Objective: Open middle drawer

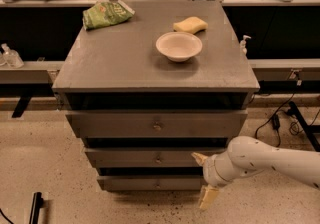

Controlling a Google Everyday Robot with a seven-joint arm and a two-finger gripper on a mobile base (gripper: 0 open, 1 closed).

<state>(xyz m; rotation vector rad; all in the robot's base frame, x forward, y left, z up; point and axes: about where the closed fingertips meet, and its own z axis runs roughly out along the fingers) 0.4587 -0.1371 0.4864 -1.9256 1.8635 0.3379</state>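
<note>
Drawers sit in 3 tiers under the grey table (115, 63). The middle drawer (130, 158) is second from the top, its flat front facing the camera with a small round knob (158, 158) at its centre. The gripper (204, 178) hangs low at the table's right front, on a white arm (265, 160) reaching in from the right edge. Its jaws are spread wide, one above the other. The upper one overlaps the right end of the middle drawer's front, though contact cannot be told, and the lower one points down toward the speckled floor (50, 168). On the table are a white bowl (179, 46), a yellow sponge (190, 25) behind it and a green bag (106, 14) at the back left.
</note>
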